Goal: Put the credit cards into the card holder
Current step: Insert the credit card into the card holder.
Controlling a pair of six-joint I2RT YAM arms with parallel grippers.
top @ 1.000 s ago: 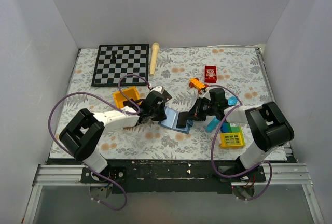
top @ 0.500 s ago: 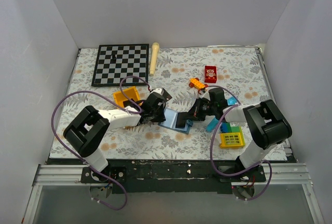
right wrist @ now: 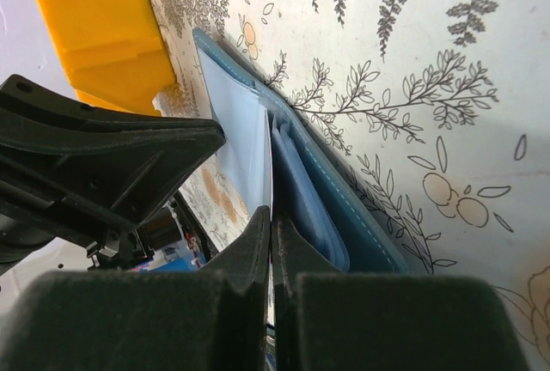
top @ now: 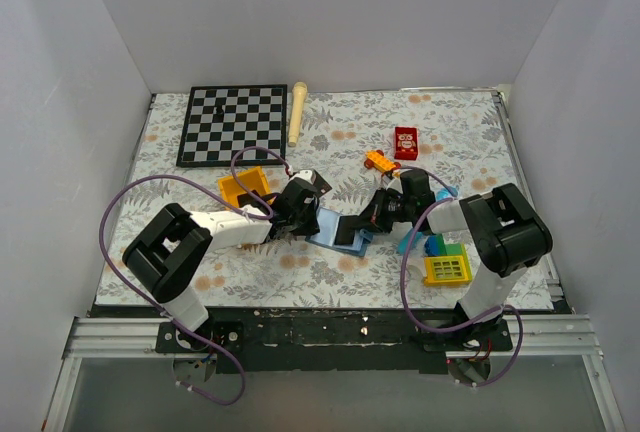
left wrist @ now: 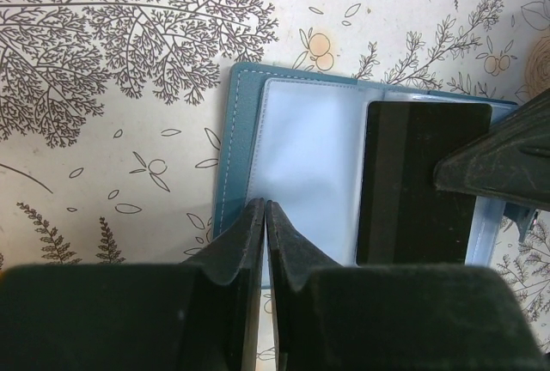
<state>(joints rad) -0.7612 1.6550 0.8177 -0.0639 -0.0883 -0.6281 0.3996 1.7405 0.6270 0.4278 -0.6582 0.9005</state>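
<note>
Lying open on the worktop (left wrist: 103,148), the holder (left wrist: 234,156) sits between the two arms. The left hand (left wrist: 265,209) is clenched, its tips nipping the edge of a clear inner sleeve. A black card (left wrist: 417,182) is tilted up off the holder's other half, one edge under the right hand (right wrist: 271,221). That hand is also clenched, pinching a thin pale leaf of the holder; whether the card is in that pinch I cannot tell.
</note>
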